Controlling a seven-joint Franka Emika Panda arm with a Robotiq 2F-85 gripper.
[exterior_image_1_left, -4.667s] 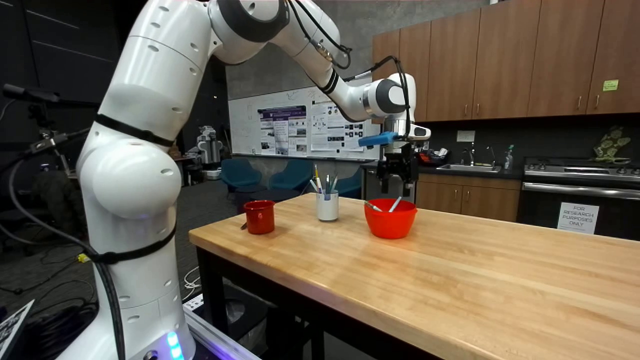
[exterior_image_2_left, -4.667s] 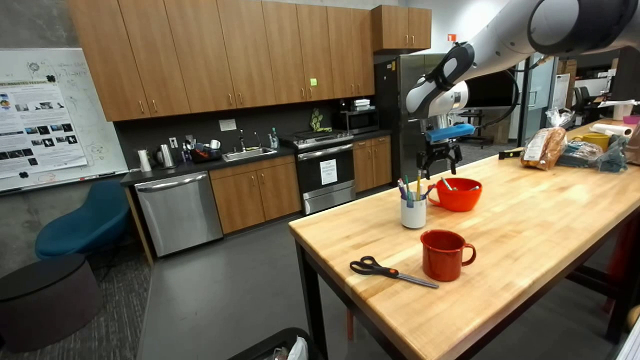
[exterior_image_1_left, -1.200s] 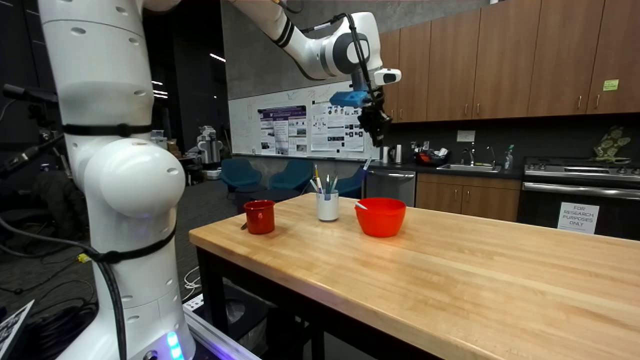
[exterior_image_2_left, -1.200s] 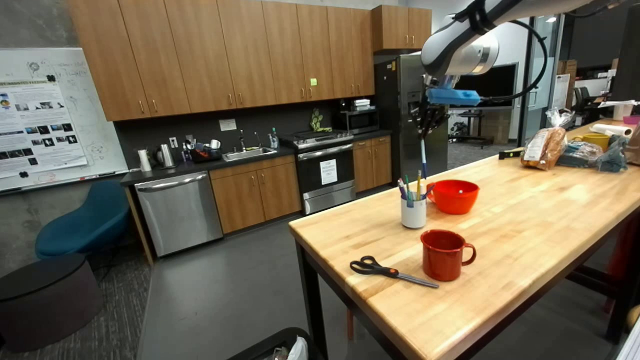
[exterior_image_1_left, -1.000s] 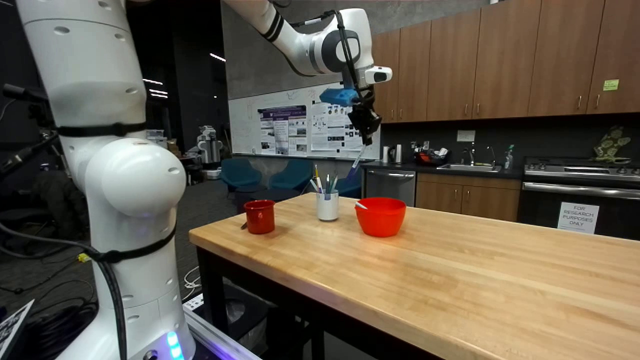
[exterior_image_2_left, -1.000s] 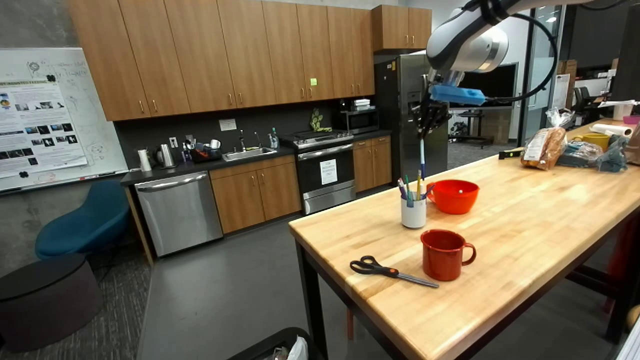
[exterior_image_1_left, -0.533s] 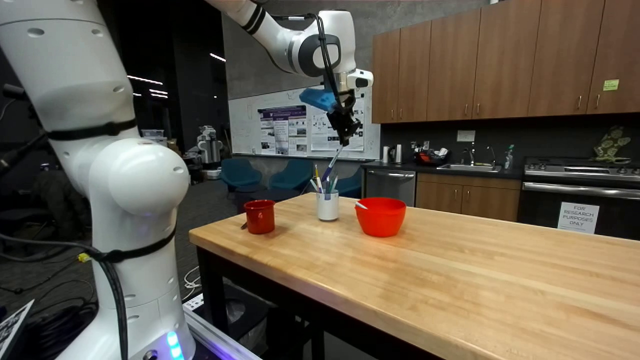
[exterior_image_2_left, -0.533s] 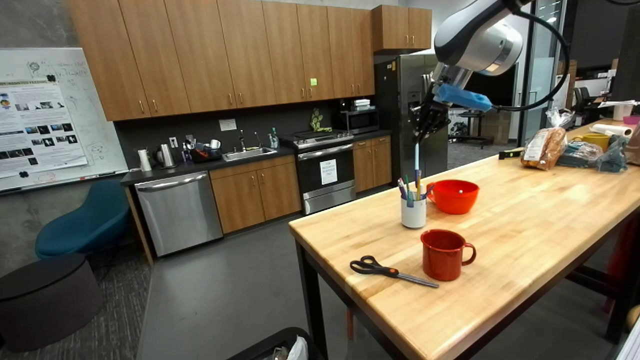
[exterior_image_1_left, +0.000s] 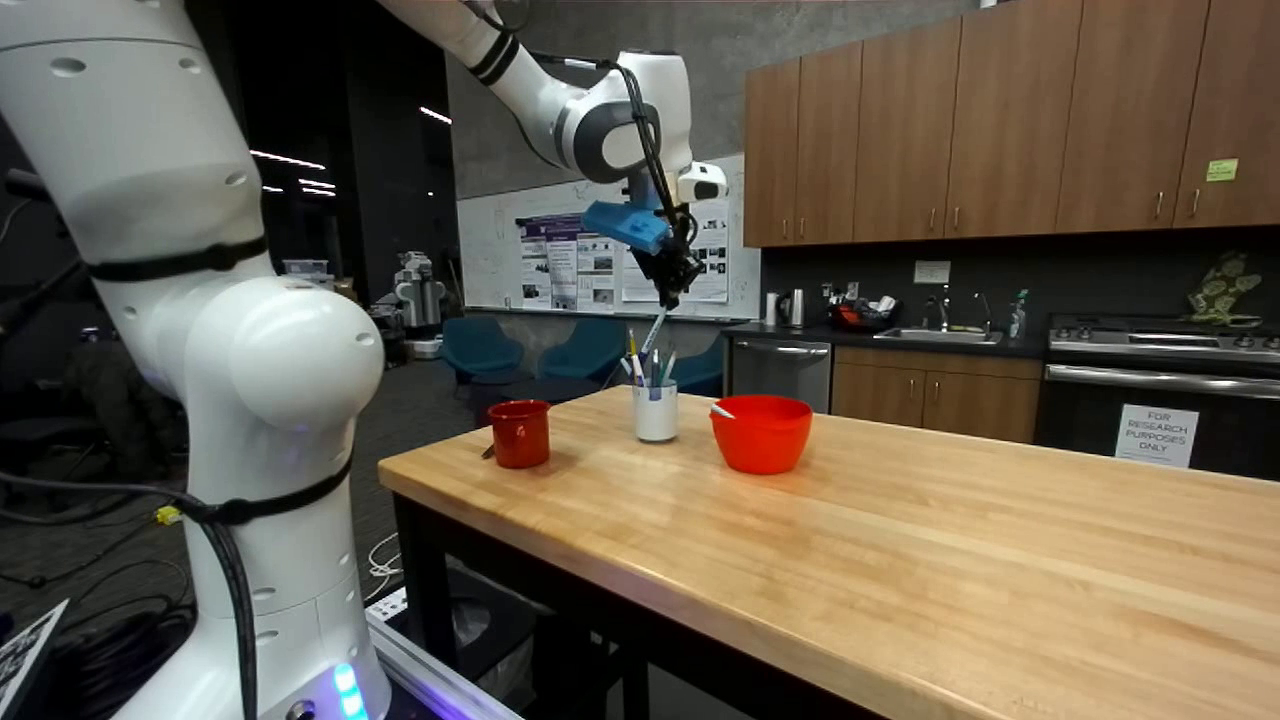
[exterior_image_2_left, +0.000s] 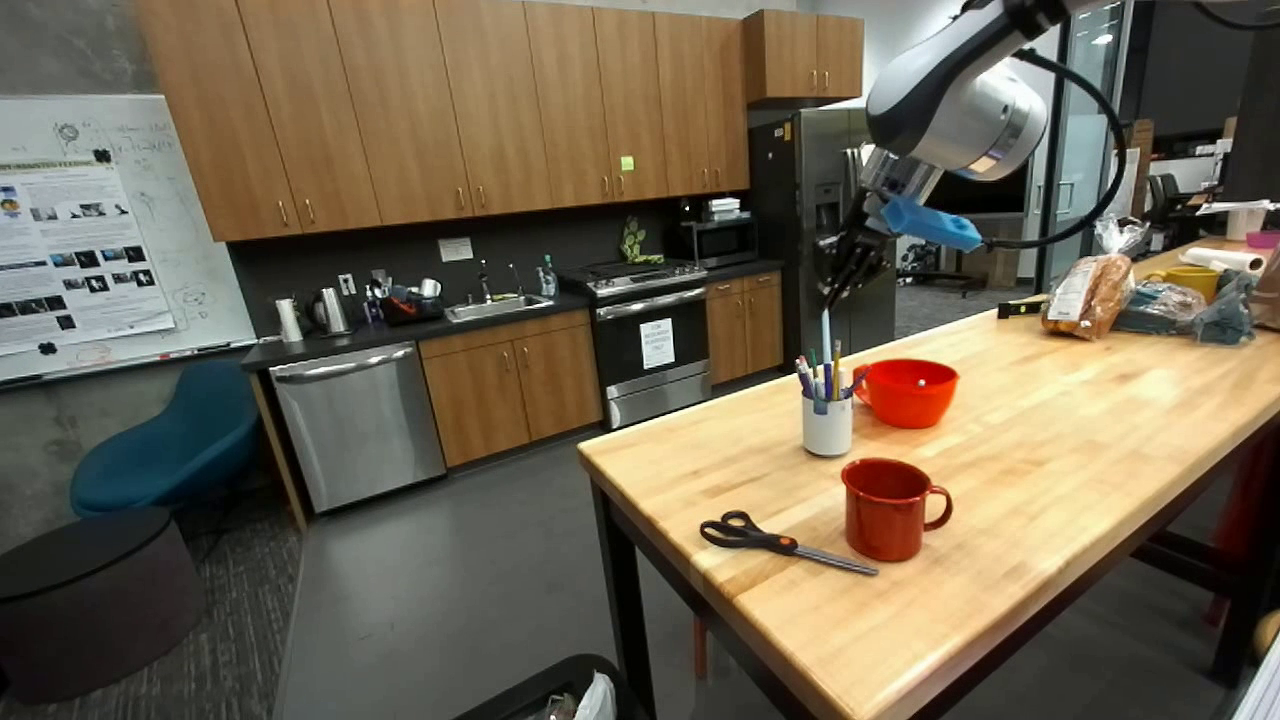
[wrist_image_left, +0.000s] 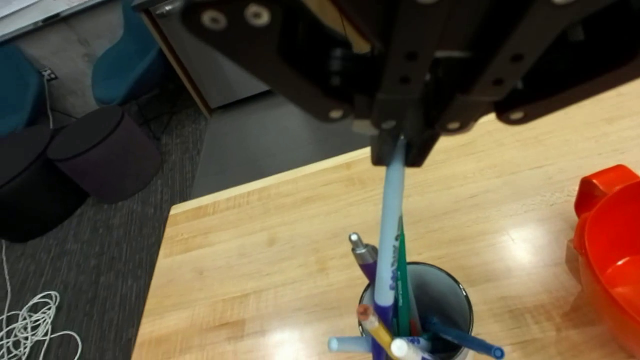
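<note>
Lifted and moved toward the white pen cup since the earlier frame, a pale marker is pinched at its top by the gripper. Its purple lower end is seen among the cup's pens; whether the cup is entered cannot be told. The red bowl is seen nearby.

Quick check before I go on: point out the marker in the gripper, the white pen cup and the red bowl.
Marker (wrist_image_left: 390, 230): wrist view, on its pale barrel.
White pen cup (exterior_image_2_left: 828, 432): an exterior view, on its outer wall.
Red bowl (exterior_image_1_left: 762, 440): an exterior view, on its outer side.
</note>
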